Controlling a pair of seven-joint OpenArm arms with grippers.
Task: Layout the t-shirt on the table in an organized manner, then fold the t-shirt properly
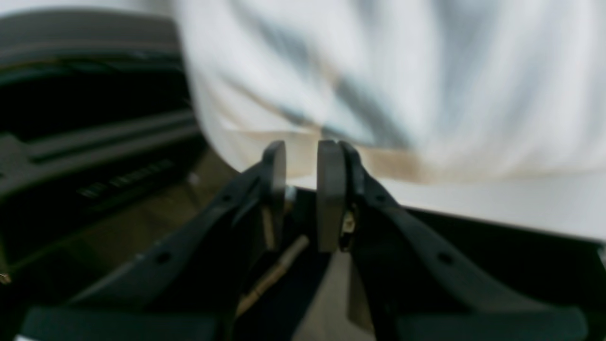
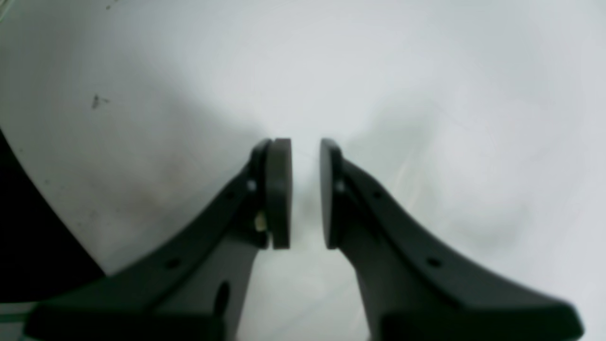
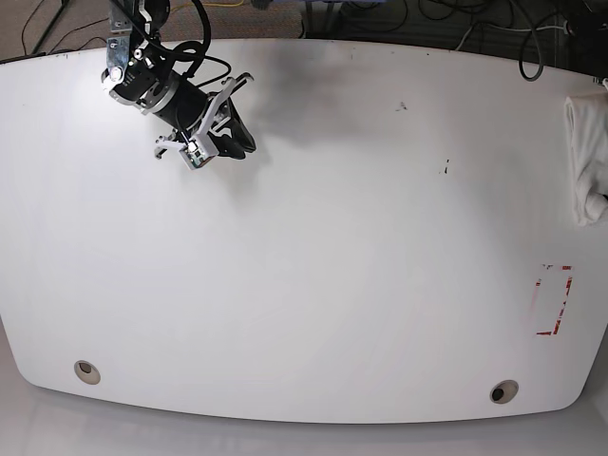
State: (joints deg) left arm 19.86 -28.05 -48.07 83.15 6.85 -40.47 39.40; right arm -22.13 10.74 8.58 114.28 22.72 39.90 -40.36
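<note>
The white t-shirt (image 3: 587, 157) lies bunched at the table's (image 3: 332, 266) far right edge in the base view. In the left wrist view it fills the upper frame as blurred white cloth (image 1: 378, 71) with grey folds. My left gripper (image 1: 301, 147) hovers just short of its hem, jaws a narrow gap apart with nothing between them. That arm does not show in the base view. My right gripper (image 3: 237, 142) hangs over the bare table's upper left, far from the shirt. Its jaws (image 2: 305, 142) stand slightly apart over the white tabletop (image 2: 426, 94), holding nothing.
A red-and-white tape mark (image 3: 554, 301) sits near the right edge below the shirt. Two round grommet holes (image 3: 86, 371) (image 3: 503, 391) lie near the front edge. Cables (image 3: 456, 28) run behind the table. Dark equipment (image 1: 94, 142) lies beyond the table edge.
</note>
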